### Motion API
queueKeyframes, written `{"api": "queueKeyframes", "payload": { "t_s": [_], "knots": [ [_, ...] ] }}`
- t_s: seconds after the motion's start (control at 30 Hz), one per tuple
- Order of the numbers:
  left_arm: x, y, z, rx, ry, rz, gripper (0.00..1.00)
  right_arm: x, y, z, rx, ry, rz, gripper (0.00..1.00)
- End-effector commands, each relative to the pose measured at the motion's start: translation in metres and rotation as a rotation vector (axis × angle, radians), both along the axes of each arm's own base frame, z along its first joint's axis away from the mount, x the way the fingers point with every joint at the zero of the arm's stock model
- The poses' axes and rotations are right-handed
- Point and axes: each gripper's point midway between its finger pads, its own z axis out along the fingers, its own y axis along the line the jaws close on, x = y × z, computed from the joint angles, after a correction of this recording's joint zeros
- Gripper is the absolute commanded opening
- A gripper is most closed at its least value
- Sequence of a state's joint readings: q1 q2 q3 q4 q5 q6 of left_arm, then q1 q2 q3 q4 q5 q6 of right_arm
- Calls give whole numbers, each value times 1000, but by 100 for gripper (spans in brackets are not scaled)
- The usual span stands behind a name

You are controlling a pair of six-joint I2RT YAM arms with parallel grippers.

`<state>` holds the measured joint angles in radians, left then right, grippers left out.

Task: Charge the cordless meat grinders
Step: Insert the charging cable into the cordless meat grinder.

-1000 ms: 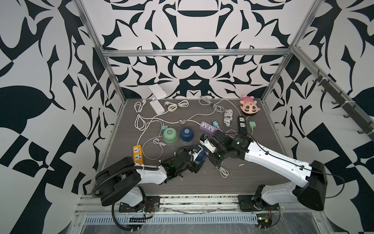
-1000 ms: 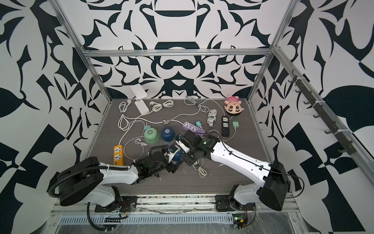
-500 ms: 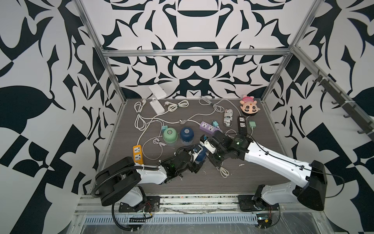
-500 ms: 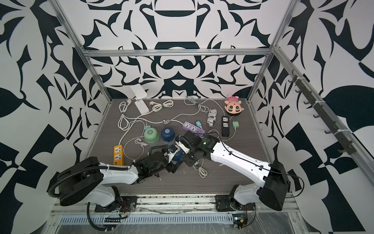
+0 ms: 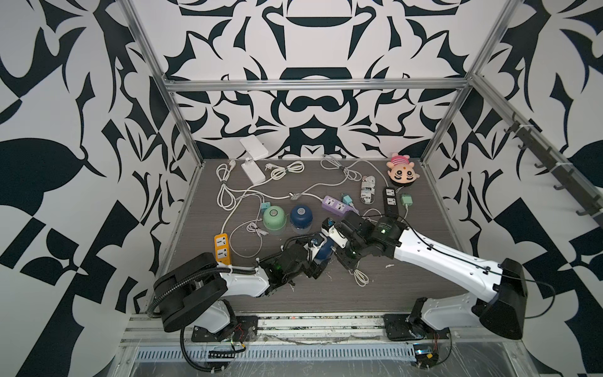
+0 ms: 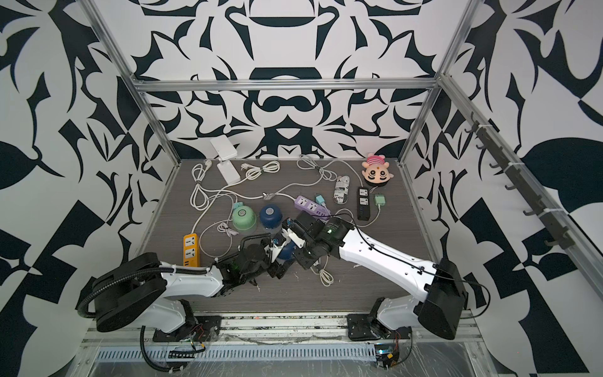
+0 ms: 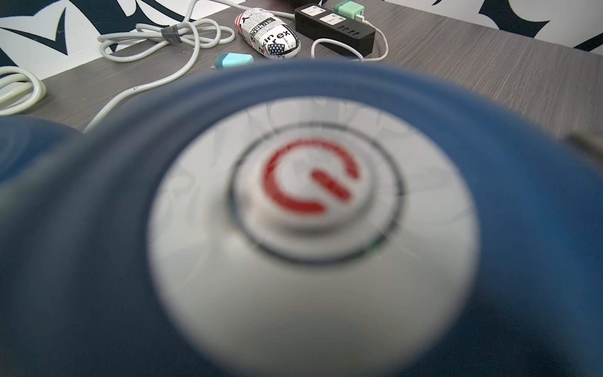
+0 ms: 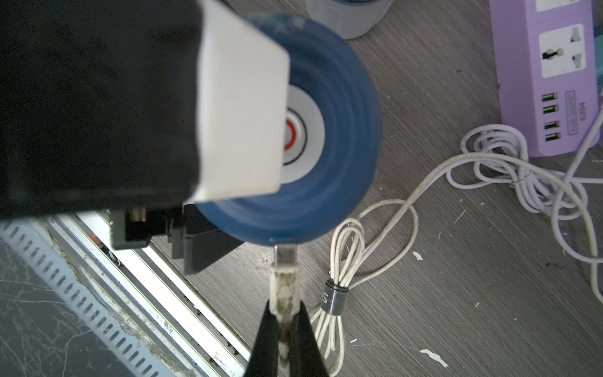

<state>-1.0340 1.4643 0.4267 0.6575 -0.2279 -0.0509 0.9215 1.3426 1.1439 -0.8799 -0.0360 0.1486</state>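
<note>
A navy meat grinder (image 5: 324, 254) is tipped on its side near the table's front middle, and my left gripper (image 5: 321, 258) is closed around its body. Its grey top with a red power button (image 7: 313, 182) fills the left wrist view, hiding the fingers there. My right gripper (image 8: 284, 306) is shut on a white braided charging plug (image 8: 284, 274). The plug's metal tip touches the blue rim (image 8: 326, 212) of this grinder. A mint green grinder (image 5: 274, 219) and a second navy grinder (image 5: 301, 217) stand upright side by side just behind, seen in both top views.
A purple power strip (image 5: 337, 206) lies behind the right gripper, a black one (image 5: 390, 202) further right, an orange one (image 5: 222, 248) at the front left. A bundled white cable (image 5: 360, 277) lies beside the held grinder. Loose white cords, a printed pouch (image 5: 367, 191) and a pink plush (image 5: 403, 173) fill the back.
</note>
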Motion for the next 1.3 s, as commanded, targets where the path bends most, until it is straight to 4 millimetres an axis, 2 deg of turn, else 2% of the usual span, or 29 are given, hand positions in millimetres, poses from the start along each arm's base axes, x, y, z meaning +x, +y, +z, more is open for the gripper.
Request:
{"api": "queueKeyframes", "payload": {
  "t_s": [0.0, 0.8, 1.27],
  "knots": [
    [9, -7, 27, -78, -44, 19, 57, -2, 5, 9, 22, -6, 20, 0],
    [9, -8, 29, -81, -36, 14, 57, -6, 2, -2, -18, 4, 28, 0],
    [4, -12, 28, -64, -17, -19, 56, 0, -3, -2, -47, -30, 12, 0]
  ]
}}
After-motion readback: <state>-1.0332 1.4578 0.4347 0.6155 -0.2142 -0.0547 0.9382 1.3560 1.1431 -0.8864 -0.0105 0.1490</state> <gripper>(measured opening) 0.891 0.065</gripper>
